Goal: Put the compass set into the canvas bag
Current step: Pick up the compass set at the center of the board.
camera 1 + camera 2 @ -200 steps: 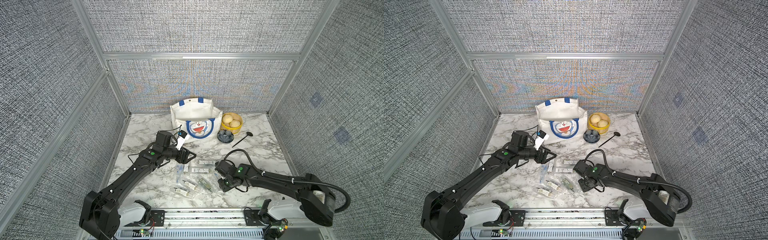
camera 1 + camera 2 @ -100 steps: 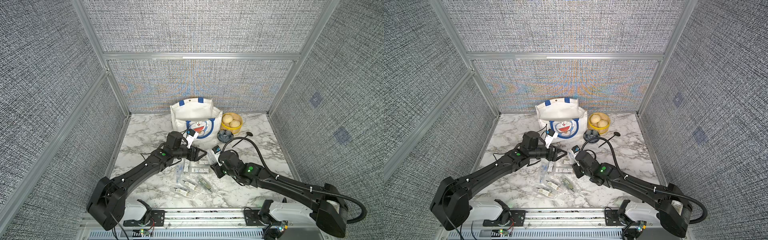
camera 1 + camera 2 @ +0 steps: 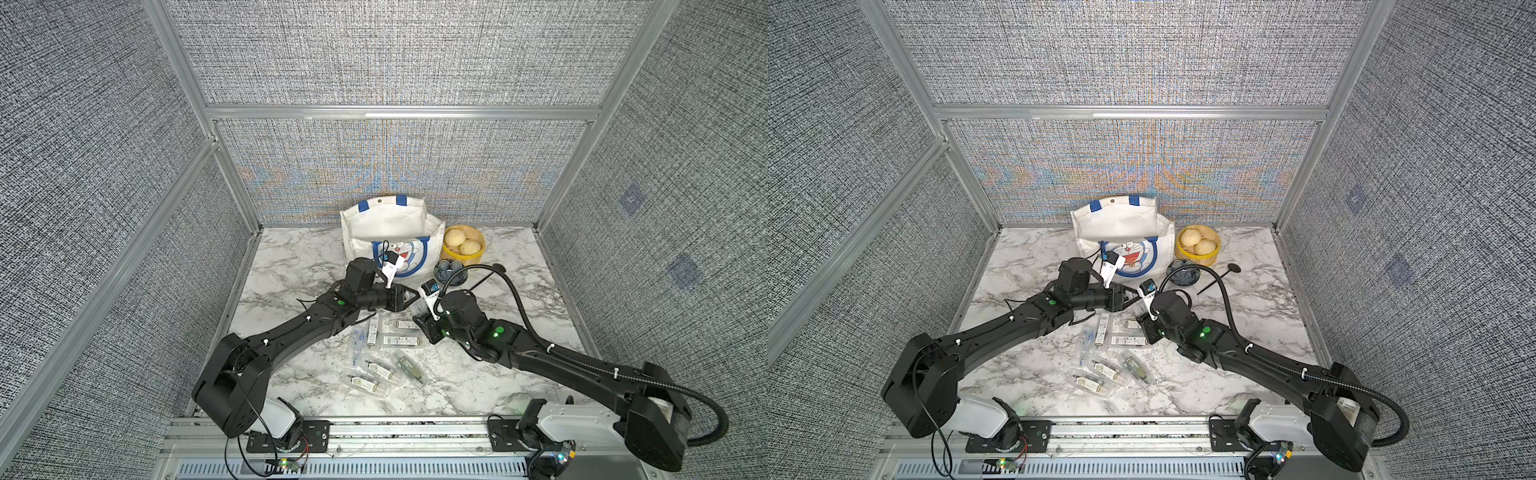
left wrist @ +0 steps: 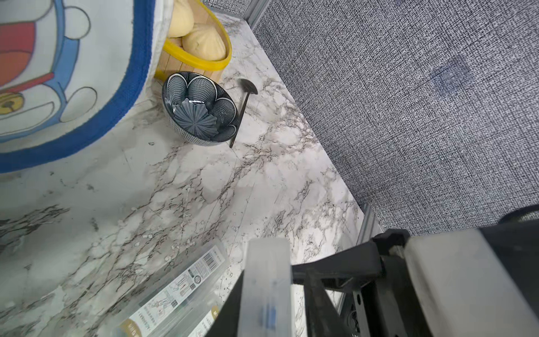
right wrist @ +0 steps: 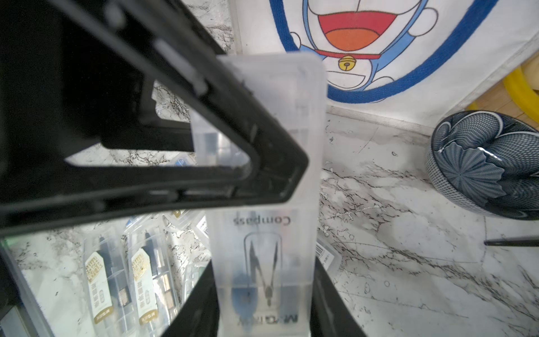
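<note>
Right gripper (image 5: 264, 305) is clamped on one end of the compass set (image 5: 262, 233), a flat translucent case printed "Compass" above a drawing of a compass. Left gripper (image 4: 268, 271) is closing on the same compass set farther along its length. In the left wrist view the case stands edge-on between the two left fingers, one on either side. In the right wrist view one black triangular left finger (image 5: 271, 181) crosses the case's broad face.

Both grippers meet over the table (image 3: 291, 266), in front of the bag (image 3: 390, 222) and apart from it. The compass set is outside the bag, and its free end points toward the cat pocket.

The bag stands upright against the back wall, mouth up and open, with the pocket facing the arms. A yellow basket (image 3: 462, 254) holding two buns sits just right of the bag. A dark patterned bowl (image 3: 451, 270) stands in front of the basket, with a black spoon (image 3: 1233, 267) lying just beside it.

Several packs (image 3: 390, 370) lie flat on the table between the arms, nearer the base rail.
</note>
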